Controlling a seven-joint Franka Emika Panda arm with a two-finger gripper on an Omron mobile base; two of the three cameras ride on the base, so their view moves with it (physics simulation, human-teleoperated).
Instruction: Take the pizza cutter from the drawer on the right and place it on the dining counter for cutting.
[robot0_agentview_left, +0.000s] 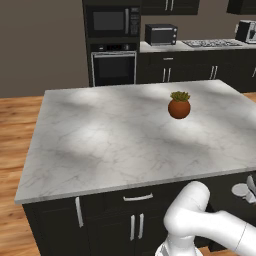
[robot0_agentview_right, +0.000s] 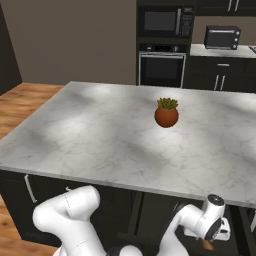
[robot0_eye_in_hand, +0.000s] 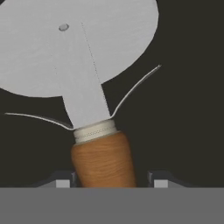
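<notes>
End effector (robot0_eye_in_hand: 107, 183) clamped on pizza cutter's (robot0_eye_in_hand: 78, 74) wooden handle — silver wheel over dark drawer (robot0_eye_in_hand: 188, 113) interior

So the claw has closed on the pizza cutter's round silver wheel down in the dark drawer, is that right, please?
Not quite: the claw has closed on the pizza cutter by its brown wooden handle, not its wheel. The hand view shows the fingertips either side of the handle, with the wheel lying free ahead over the dark drawer inside.
</notes>
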